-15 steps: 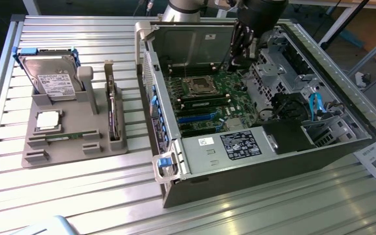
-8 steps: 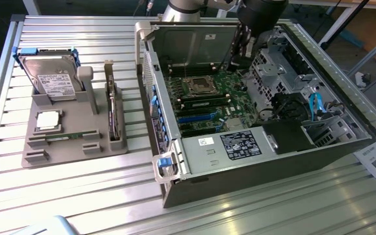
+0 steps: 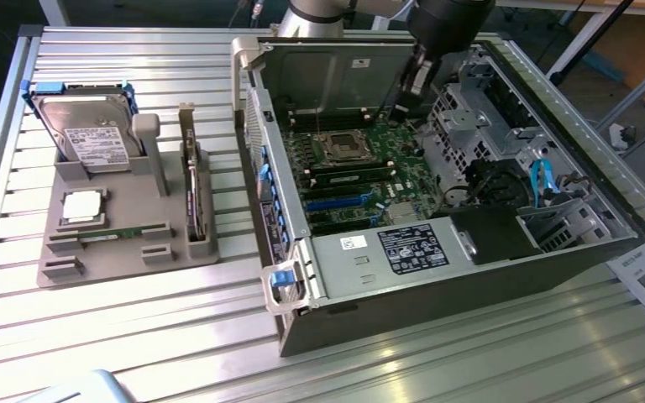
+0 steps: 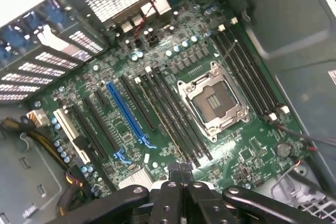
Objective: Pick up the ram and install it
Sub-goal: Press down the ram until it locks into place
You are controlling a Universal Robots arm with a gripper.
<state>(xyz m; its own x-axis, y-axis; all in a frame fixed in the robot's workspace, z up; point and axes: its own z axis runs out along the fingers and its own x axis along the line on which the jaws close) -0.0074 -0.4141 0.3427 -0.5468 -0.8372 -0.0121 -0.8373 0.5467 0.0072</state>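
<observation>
Now | ram [image 4: 163, 121] edge-up, long axis left-right in gray holder | end effector [image 4: 181, 176] closed

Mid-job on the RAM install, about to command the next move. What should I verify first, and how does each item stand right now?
1. Ram seated in the gray holder, reachable from above: ok.
2. Gripper ready to grasp: not ok, shut, nothing visibly held.
3. Gripper over the ram: not ok, it hangs above the motherboard inside the case.
4. Free memory slots beside the processor socket: ok, dark and empty.
5. Slot latches open: cannot tell.
</observation>
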